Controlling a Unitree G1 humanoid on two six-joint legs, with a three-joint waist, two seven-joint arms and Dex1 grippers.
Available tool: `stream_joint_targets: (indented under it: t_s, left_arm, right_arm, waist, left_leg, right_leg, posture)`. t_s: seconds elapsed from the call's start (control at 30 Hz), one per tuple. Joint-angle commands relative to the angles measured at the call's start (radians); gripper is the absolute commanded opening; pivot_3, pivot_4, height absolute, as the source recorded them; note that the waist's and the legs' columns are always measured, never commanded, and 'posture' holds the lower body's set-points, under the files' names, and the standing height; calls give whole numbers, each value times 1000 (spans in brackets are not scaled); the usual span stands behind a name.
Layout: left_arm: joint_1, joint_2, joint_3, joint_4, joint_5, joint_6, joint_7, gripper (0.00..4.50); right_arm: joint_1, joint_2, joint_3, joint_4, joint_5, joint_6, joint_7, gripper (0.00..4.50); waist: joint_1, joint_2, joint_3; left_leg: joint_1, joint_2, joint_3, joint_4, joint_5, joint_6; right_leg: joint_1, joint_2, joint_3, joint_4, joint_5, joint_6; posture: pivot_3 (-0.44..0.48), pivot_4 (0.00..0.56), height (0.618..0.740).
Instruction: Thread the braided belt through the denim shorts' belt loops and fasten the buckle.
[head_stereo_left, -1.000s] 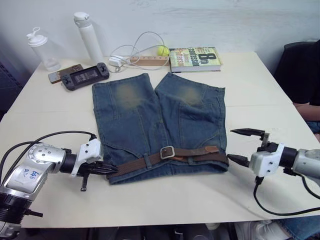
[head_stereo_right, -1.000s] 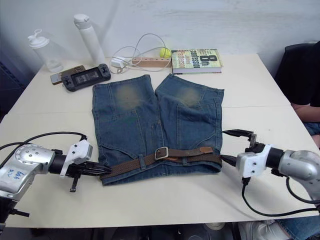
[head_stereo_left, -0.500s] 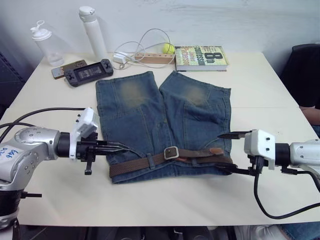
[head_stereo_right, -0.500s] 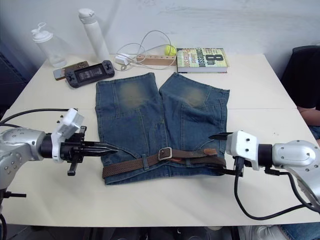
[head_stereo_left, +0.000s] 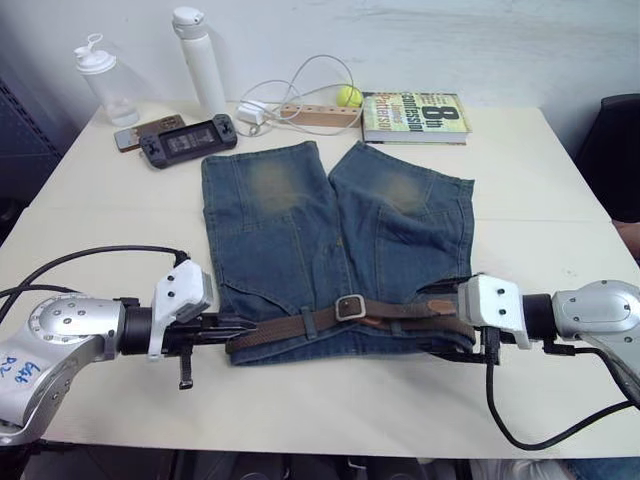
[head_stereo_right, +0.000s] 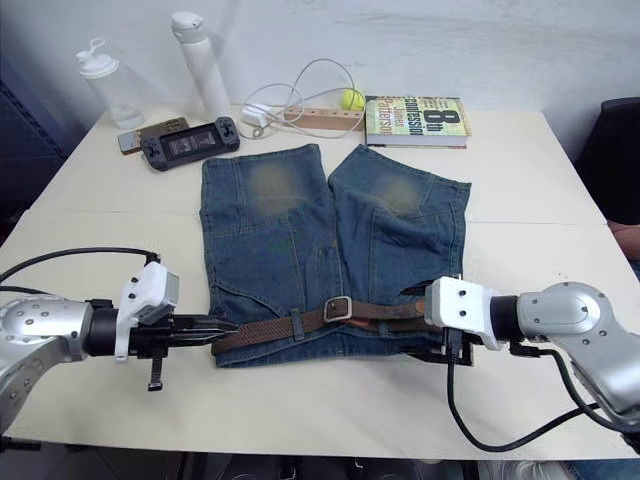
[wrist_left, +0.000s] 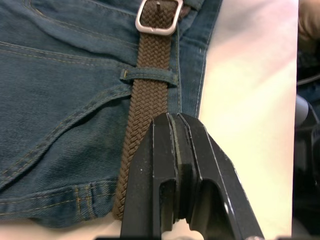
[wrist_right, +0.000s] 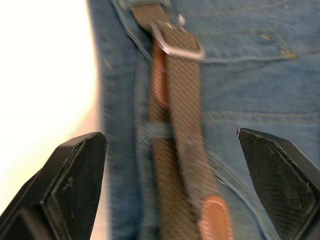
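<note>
The denim shorts (head_stereo_left: 335, 240) are lying flat on the tabletop (head_stereo_left: 540, 180). The braided belt (head_stereo_left: 300, 325) is lying along the waistband, going under the belt loops (wrist_left: 149, 75), and the buckle (head_stereo_left: 350, 306) is sitting near the middle. The left gripper (head_stereo_left: 232, 325) is pinched tight with nothing in it, its tip just over the belt's end. The right gripper (wrist_right: 172, 190) is spread wide around the tan tip, holding nothing. The belt is looking soft and bendy, so it may flop; grabbing close to the tan tip is probably best
</note>
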Motion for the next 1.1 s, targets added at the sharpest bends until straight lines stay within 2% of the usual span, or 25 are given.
stream_joint_targets:
  t_s: [0.03, 0.23, 0.3, 0.47, 0.6, 0.73, 0.87, 1.03, 1.1]
  left_arm:
    - [38, -6, 47, -56, -15, -1, 22, 0]
    - [121, -19, 36, -116, 12, -8, 72, 0]
    - [138, -38, 57, -116, -10, 13, 98, 714]
    - [169, -21, 10, -135, 125, -66, 140, 2760]
    - [167, -69, -83, -143, 242, -141, 219, 2760]
    - [142, -77, -174, -119, 388, -223, 274, 2760]
    - [127, -74, -223, -93, 484, -282, 289, 2760]
    - [116, -113, -242, -60, 560, -342, 323, 2760]
    - [109, -132, -243, -48, 565, -349, 322, 2245]
  right_arm:
    - [-21, 34, -12, -23, 2, -6, 11, 4430]
    - [-47, 62, 7, -47, 6, 26, 40, 4430]
    - [-65, 76, 5, -51, 16, 41, 46, 4500]
    - [-108, 86, 22, -51, 21, 75, 76, 4500]
    - [-132, 107, 37, -35, -4, 70, 77, 4500]
    - [-139, 116, 39, -27, -28, 62, 77, 4500]
    - [-135, 117, 30, -22, -46, 51, 78, 4500]
    - [-126, 117, 24, -22, -55, 45, 77, 4500]
    - [-119, 112, 27, -23, -64, 40, 79, 4500]
  waist:
    - [0, 0, 0]
    - [-2, 0, 0]
    - [-2, 0, 0]
    - [-1, 0, 0]
    - [0, 0, 0]
    - [0, -1, 0]
    - [-1, -1, 0]
    - [-1, -1, 0]
    - [-1, -1, 0]
  left_leg:
    - [0, 0, 0, -1, 0, 0]
    - [1, 0, 0, -4, 1, -1]
    - [1, 0, 0, -4, 1, -1]
    - [2, 0, -1, -4, 1, 0]
    - [1, -1, 0, -5, 1, 0]
    - [1, -1, 0, -6, 0, 1]
    - [1, -1, 0, -6, -2, 4]
    - [1, 0, 0, -6, -2, 5]
    - [1, 0, 0, -6, -2, 5]
  right_leg:
    - [0, 0, 0, -1, 0, 0]
    - [0, 0, 0, -1, 0, 0]
    - [0, 0, 0, -1, 0, 0]
    - [0, 0, -1, -1, 0, 0]
    - [0, 0, -1, -1, 0, 0]
    - [0, 0, -1, -3, 0, 0]
    - [0, 0, -1, -3, 0, 0]
    - [0, 0, -1, -3, 0, 0]
    - [0, 0, -1, -3, 0, 0]
  posture:
    - [0, 150, 703]
    - [0, 150, 703]
    - [0, 150, 703]
    - [0, 150, 703]
    - [0, 150, 703]
    - [0, 150, 703]
    - [0, 150, 703]
    - [0, 150, 703]
    - [0, 150, 703]
